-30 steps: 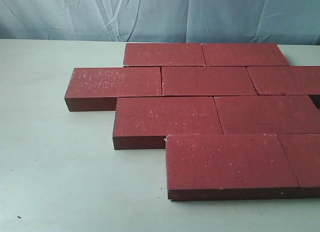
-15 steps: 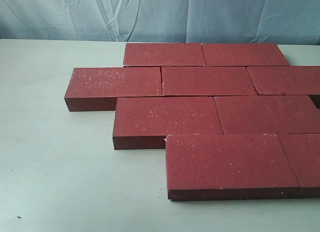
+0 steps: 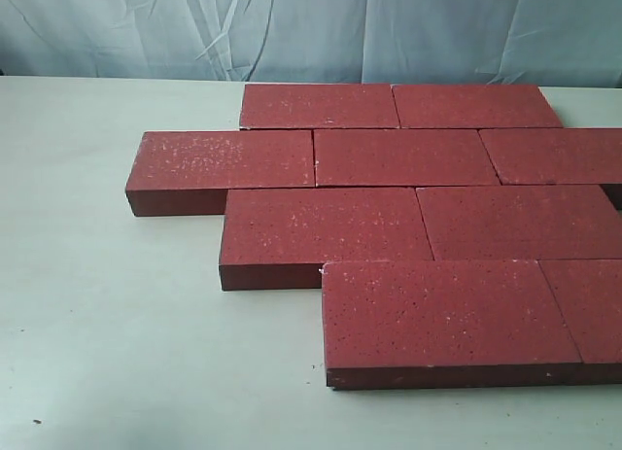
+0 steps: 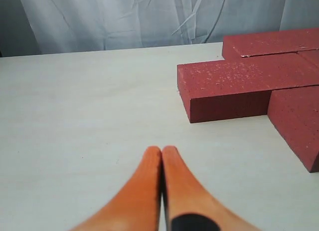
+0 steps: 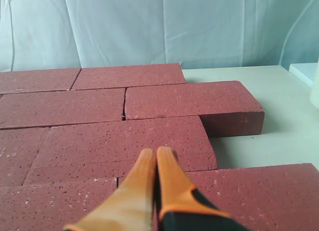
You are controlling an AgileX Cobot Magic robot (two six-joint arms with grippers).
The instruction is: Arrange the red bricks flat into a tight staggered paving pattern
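Several red bricks (image 3: pixel 398 156) lie flat on the table in staggered rows, sides touching, filling the middle and right of the exterior view. The nearest brick (image 3: pixel 442 314) sits at the front. Neither gripper appears in the exterior view. In the left wrist view my left gripper (image 4: pixel 161 150) is shut with nothing in it, over bare table, apart from the end brick (image 4: pixel 234 89). In the right wrist view my right gripper (image 5: pixel 156 152) is shut and empty, above the laid bricks (image 5: pixel 124 138).
The pale table (image 3: pixel 107 304) stretches bare to the left and front of the bricks. A wrinkled light-blue cloth (image 3: pixel 311 27) hangs behind the table. A white object (image 5: pixel 305 74) shows at the edge of the right wrist view.
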